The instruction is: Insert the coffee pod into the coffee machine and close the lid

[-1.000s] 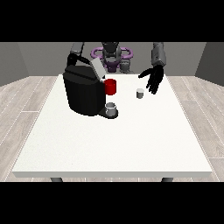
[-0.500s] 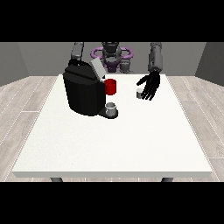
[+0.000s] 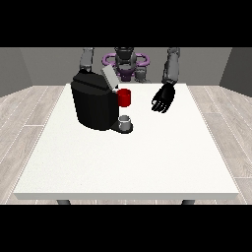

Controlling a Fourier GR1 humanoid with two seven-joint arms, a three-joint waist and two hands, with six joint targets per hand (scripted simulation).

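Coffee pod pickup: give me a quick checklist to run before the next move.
1. Lid of the coffee machine raised: ok, it stands tilted up.
2. Coffee pod in view: not ok, the hand at the view's right covers the spot where it would be.
3. Pod held by that hand: cannot tell, the fingers hang downward and hide what lies under them.
4. Path from that hand to the machine: ok, only bare white table lies between.
5. Grey cup on the machine's tray: ok, upright.
6. Other hand: cannot tell, hidden behind the machine.
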